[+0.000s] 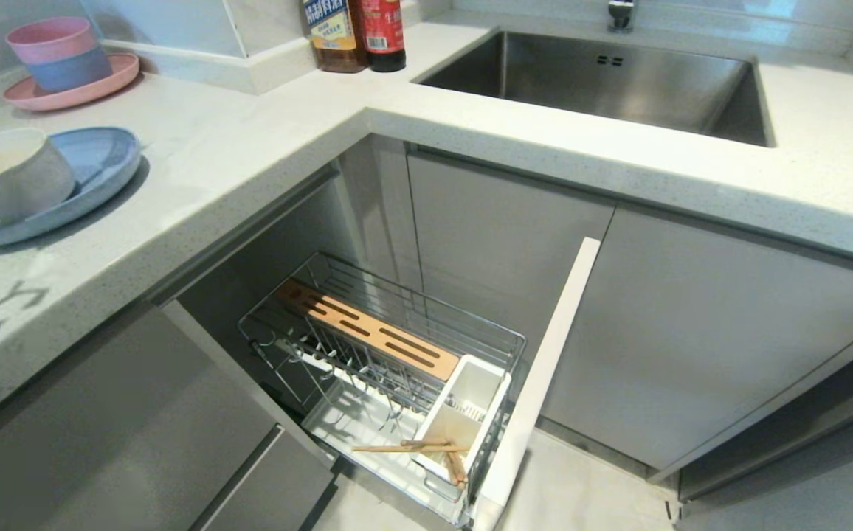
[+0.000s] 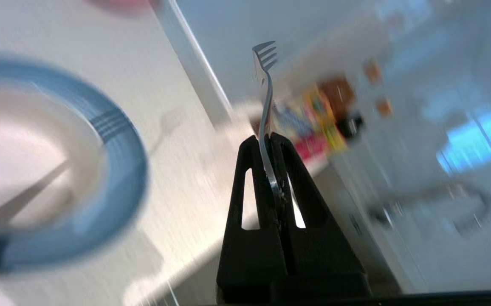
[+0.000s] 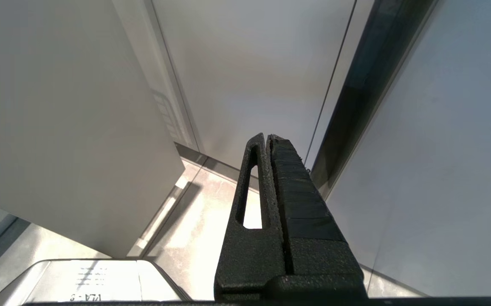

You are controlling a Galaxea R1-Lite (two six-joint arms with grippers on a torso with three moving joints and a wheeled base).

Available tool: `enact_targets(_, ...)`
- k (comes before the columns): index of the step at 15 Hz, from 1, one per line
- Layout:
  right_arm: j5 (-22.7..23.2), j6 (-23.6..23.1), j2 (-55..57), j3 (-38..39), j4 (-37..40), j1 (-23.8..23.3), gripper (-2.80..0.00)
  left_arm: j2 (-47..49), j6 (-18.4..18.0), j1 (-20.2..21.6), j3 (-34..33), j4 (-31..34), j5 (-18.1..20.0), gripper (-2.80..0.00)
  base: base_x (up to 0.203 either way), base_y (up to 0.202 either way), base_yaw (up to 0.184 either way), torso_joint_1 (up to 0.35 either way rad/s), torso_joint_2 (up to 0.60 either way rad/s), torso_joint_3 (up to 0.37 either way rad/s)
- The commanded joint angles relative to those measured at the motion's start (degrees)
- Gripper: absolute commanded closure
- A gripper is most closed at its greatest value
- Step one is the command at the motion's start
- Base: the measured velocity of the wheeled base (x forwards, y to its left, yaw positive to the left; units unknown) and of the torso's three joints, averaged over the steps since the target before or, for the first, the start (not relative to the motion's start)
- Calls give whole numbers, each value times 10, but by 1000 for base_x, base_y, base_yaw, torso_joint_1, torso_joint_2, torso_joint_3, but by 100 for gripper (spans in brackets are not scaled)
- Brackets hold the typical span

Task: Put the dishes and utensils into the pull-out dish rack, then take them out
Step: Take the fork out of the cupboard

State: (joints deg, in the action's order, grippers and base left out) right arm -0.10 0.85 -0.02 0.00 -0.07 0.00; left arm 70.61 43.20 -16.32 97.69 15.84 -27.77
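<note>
fork [image 2: 266, 97] about level in left hand [image 2: 267, 140], above blue plate [image 2: 118, 140]

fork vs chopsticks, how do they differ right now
The fork is silver metal; the chopsticks are light wood. The fork is clamped in the shut left gripper, tines pointing away from it; the chopsticks lie loose in the pull-out dish rack, across the white cutlery holder. Both are slim utensils.
</note>
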Motion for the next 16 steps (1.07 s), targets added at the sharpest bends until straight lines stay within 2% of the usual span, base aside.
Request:
enact_targets(1,0,0,0,1,0,0,0,-3,-5,72,-1,-13,-1,0,0,0,0,0,0,0)
enact_targets(3,0,0,0,1,0,0,0,-5,-9,139,-10,-20,-3,0,0,0,0,0,0,0)
enact_targets(7,0,0,0,1,0,0,0,-42,-32,262,-74,-25,2,0,0,0,0,0,0,0)
enact_targets(9,0,0,0,1,0,0,0,-79,-36,303,-147,-48,36,0,0,0,0,0,0,0)
enact_targets(12,0,0,0,1,0,0,0,-144,-60,360,-284,-139,104,0,0,0,0,0,0,0)
enact_targets(16,0,0,0,1,0,0,0,-222,-82,402,-412,-216,151,0,0,0,0,0,0,0)
